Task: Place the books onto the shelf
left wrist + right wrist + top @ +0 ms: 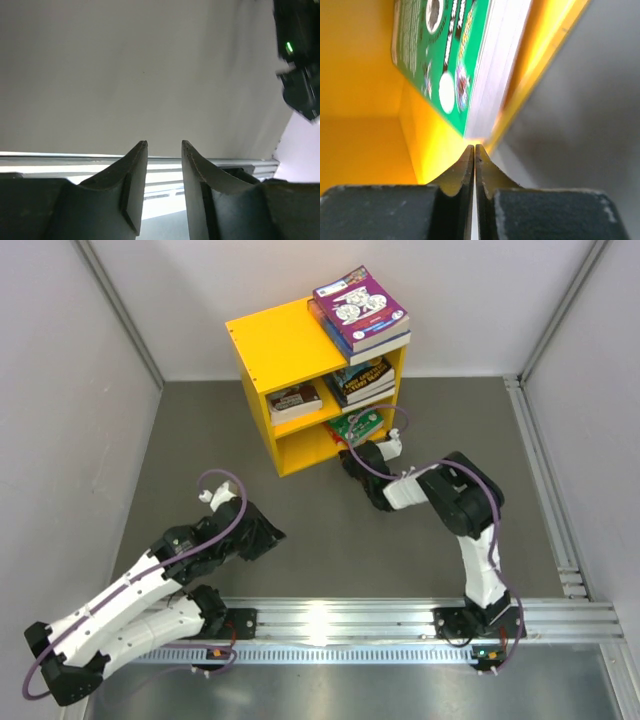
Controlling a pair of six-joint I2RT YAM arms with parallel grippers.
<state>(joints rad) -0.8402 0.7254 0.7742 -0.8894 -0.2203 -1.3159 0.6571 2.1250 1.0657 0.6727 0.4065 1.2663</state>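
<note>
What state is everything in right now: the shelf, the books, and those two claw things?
shelf, upright, books on top and in both compartments.
purple book, lying flat atop the stack on the shelf's top.
red-and-white book, lying in the upper compartment.
green book, in the lower compartment, near its front edge.
right gripper, shut, empty, tips close to the green book.
left gripper, slightly open, empty, away from the shelf.

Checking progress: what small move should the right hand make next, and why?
Probably nudge the shut right hand forward against the green book, since it seems to overhang the yellow shelf's lower compartment and the fingertips sit right at its corner.
</note>
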